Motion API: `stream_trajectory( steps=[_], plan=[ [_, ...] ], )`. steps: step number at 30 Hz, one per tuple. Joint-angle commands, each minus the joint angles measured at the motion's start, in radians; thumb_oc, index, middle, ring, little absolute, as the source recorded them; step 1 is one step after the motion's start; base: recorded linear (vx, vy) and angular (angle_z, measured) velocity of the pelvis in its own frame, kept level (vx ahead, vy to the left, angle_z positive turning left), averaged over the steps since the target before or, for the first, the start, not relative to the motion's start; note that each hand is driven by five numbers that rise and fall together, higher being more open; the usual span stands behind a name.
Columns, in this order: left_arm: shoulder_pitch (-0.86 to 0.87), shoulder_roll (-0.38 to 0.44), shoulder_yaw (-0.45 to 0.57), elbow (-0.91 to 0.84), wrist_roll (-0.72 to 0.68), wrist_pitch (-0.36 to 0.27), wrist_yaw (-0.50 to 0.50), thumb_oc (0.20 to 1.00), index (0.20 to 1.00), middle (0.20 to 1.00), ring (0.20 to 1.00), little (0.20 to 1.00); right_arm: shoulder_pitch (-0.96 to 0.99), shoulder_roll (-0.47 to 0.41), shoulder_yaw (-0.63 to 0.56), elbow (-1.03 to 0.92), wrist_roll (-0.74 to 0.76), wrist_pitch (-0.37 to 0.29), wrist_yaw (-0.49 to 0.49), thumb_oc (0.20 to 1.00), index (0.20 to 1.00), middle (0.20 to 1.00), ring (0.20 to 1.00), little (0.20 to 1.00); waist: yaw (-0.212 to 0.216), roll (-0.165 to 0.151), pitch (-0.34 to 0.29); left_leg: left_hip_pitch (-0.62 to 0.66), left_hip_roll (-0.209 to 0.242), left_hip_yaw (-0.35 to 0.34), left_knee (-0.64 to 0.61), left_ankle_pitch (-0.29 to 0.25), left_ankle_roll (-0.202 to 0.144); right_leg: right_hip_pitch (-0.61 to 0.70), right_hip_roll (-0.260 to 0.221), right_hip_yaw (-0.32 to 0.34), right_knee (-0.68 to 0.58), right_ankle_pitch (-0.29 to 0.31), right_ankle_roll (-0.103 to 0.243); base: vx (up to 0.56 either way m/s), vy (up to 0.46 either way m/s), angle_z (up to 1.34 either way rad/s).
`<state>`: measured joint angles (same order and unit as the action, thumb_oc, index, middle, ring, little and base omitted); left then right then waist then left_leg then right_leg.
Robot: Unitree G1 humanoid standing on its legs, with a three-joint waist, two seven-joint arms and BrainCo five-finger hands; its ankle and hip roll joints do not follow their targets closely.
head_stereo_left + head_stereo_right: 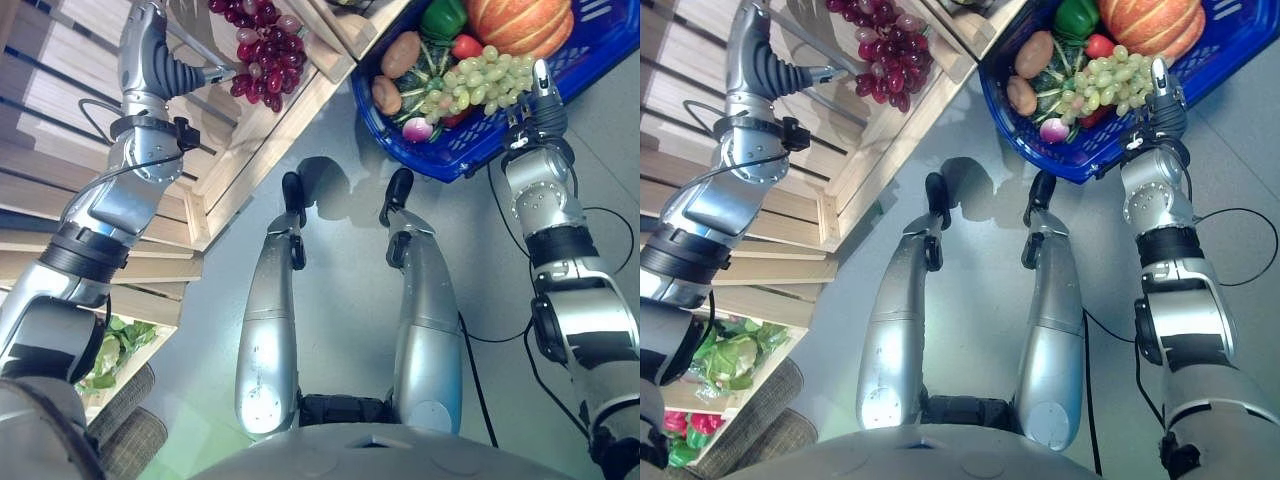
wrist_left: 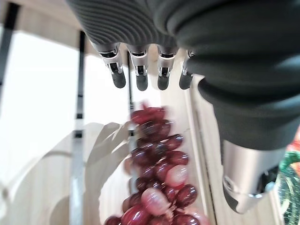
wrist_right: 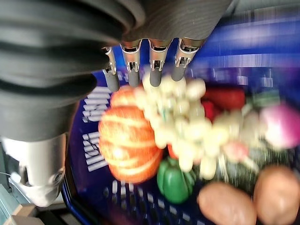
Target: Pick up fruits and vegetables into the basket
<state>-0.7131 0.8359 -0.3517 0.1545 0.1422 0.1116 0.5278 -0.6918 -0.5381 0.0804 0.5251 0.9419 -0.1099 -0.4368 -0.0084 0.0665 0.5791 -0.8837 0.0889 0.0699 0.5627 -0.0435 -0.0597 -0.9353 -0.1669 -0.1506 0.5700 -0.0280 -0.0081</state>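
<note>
A bunch of dark red grapes (image 1: 265,50) lies in a wooden crate (image 1: 262,150) on the shelf at the upper left. My left hand (image 1: 178,72) reaches in beside it, fingers (image 2: 140,77) straight and open just short of the grapes (image 2: 159,178), holding nothing. The blue basket (image 1: 480,160) at the upper right holds a pumpkin (image 1: 520,20), green grapes (image 1: 480,75), a green pepper (image 1: 443,18), a tomato (image 1: 465,45), two potatoes (image 1: 400,52) and a pink radish (image 1: 418,128). My right hand (image 1: 540,105) is at the basket's near rim, its fingers (image 3: 154,70) straight over the green grapes (image 3: 187,122).
Slatted wooden shelves (image 1: 60,210) run down the left side. A lower crate holds leafy greens (image 1: 115,345), with red vegetables (image 1: 685,430) below them. Grey floor (image 1: 350,300) lies between the shelf and the basket.
</note>
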Motion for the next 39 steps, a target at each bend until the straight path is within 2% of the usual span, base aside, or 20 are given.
stream_trajectory(
  steps=[1,7,11,14,17,19,21,25,29,32,33,37,38,39],
  plan=[
    [0.087,-0.025,0.097,-0.062,0.171,-0.021,0.08,1.0,1.0,1.0,1.0,1.0,0.13,0.001,-0.003,-0.135,-0.228,-0.04,-0.101,1.0,1.0,1.0,1.0,1.0,-0.051,0.045,-0.059,0.128,-0.039,0.086,-0.159,0.072,0.031,0.123,0.084,-0.011,-0.009,-0.042,0.031,0.02,0.091,-0.27],
    [0.182,-0.03,0.16,-0.092,0.364,-0.016,0.142,1.0,1.0,1.0,1.0,1.0,0.267,0.056,0.026,-0.33,-0.471,-0.027,-0.133,1.0,1.0,1.0,1.0,1.0,-0.091,0.025,-0.059,0.24,-0.039,0.112,-0.182,0.058,0.021,0.229,0.099,0.011,-0.049,-0.047,0.033,0.03,0.106,-0.18],
    [0.246,-0.005,0.2,-0.081,0.501,0.004,0.202,1.0,1.0,1.0,1.0,1.0,0.354,0.051,0.041,-0.404,-0.523,-0.028,-0.048,1.0,1.0,1.0,1.0,1.0,-0.115,0.016,-0.059,0.317,-0.03,0.137,-0.195,0.052,0.016,0.3,0.094,0.025,-0.077,-0.045,0.033,0.03,0.131,-0.21],
    [0.268,0.027,0.204,-0.054,0.569,0.052,0.202,1.0,1.0,1.0,1.0,1.0,0.393,0.031,0.045,-0.44,-0.519,-0.022,0.013,1.0,1.0,1.0,1.0,1.0,-0.134,0.017,-0.059,0.367,-0.025,0.155,-0.203,0.049,0.013,0.34,0.092,0.036,-0.084,-0.05,0.032,0.04,0.115,-0.18],
    [0.268,0.064,0.175,-0.011,0.644,0.118,0.16,1.0,1.0,1.0,1.0,1.0,0.413,0.003,0.036,-0.473,-0.508,-0.015,0.054,1.0,1.0,1.0,1.0,1.0,-0.152,0.021,-0.059,0.399,-0.021,0.171,-0.205,0.047,0.01,0.363,0.087,0.044,-0.086,-0.055,0.033,0.03,0.125,-0.19],
    [0.267,0.068,0.172,-0.008,0.65,0.119,0.159,1.0,1.0,1.0,1.0,1.0,0.415,-0.001,0.034,-0.477,-0.503,-0.014,0.059,1.0,1.0,1.0,1.0,1.0,-0.153,0.022,-0.059,0.402,-0.021,0.172,-0.205,0.046,0.01,0.365,0.087,0.045,-0.086,-0.056,0.032,0.02,0.066,-0.11],
    [0.258,0.111,0.095,0.043,0.745,0.214,0.047,1.0,1.0,1.0,1.0,1.0,0.433,-0.04,0.016,-0.508,-0.491,-0.009,0.093,1.0,1.0,1.0,1.0,1.0,-0.178,0.034,-0.065,0.417,-0.021,0.186,-0.203,0.043,0.008,0.369,0.084,0.055,-0.079,-0.062,0.032,0.04,0.156,-0.1],
    [0.226,0.132,0.002,0.103,0.849,0.305,-0.068,1.0,1.0,1.0,1.0,1.0,0.433,-0.078,0.001,-0.533,-0.477,0.002,0.107,1.0,1.0,1.0,1.0,1.0,-0.199,0.043,-0.061,0.419,-0.02,0.196,-0.196,0.038,0.01,0.362,0.08,0.063,-0.071,-0.068,0.032,0.02,0.098,-0.15],
    [0.216,0.129,-0.067,0.144,0.805,0.336,-0.16,1.0,1.0,1.0,1.0,1.0,0.436,-0.091,-0.001,-0.553,-0.466,0.008,0.097,1.0,1.0,1.0,1.0,1.0,-0.21,0.045,-0.059,0.407,-0.017,0.202,-0.186,0.033,0.011,0.347,0.081,0.07,-0.061,-0.071,0.032,0.01,0.045,-0.06],
    [0.228,0.085,-0.101,0.205,0.586,0.34,-0.18,1.0,1.0,1.0,1.0,1.0,0.435,-0.09,0.001,-0.562,-0.464,0.005,0.092,1.0,1.0,1.0,1.0,1.0,-0.218,0.044,-0.059,0.397,-0.016,0.206,-0.184,0.032,0.014,0.335,0.086,0.075,-0.059,-0.073,0.033,0.01,0.042,-0.12],
    [0.237,0.032,-0.109,0.258,0.481,0.341,-0.191,1.0,1.0,1.0,1.0,1.0,0.429,-0.084,0.002,-0.573,-0.469,0.016,0.081,1.0,1.0,1.0,1.0,1.0,-0.221,0.044,-0.059,0.39,-0.016,0.208,-0.179,0.031,0.017,0.327,0.09,0.08,-0.053,-0.075,0.031,0.03,0.055,-0.14],
    [0.218,-0.034,-0.103,0.387,0.382,0.324,-0.21,1.0,1.0,1.0,1.0,1.0,0.403,-0.084,-0.005,-0.592,-0.459,0.044,0.089,1.0,1.0,1.0,1.0,1.0,-0.235,0.041,-0.059,0.38,-0.011,0.218,-0.167,0.026,0.02,0.312,0.093,0.087,-0.04,-0.085,0.027,0.05,0.06,-0.07],
    [0.212,-0.043,-0.1,0.415,0.346,0.319,-0.221,1.0,1.0,1.0,1.0,1.0,0.4,-0.085,-0.008,-0.596,-0.458,0.049,0.096,1.0,1.0,1.0,1.0,1.0,-0.239,0.041,-0.059,0.388,-0.013,0.208,-0.156,0.0,0.011,0.32,0.094,0.096,-0.026,-0.114,0.033,0.1,0.073,-0.05],
    [0.207,-0.053,-0.095,0.438,0.32,0.311,-0.23,1.0,1.0,1.0,1.0,1.0,0.398,-0.087,-0.012,-0.603,-0.456,0.055,0.101,1.0,1.0,1.0,1.0,1.0,-0.243,0.04,-0.059,0.383,-0.012,0.21,-0.151,-0.001,0.011,0.314,0.094,0.098,-0.021,-0.116,0.033,0.1,0.072,-0.05]
  ],
)
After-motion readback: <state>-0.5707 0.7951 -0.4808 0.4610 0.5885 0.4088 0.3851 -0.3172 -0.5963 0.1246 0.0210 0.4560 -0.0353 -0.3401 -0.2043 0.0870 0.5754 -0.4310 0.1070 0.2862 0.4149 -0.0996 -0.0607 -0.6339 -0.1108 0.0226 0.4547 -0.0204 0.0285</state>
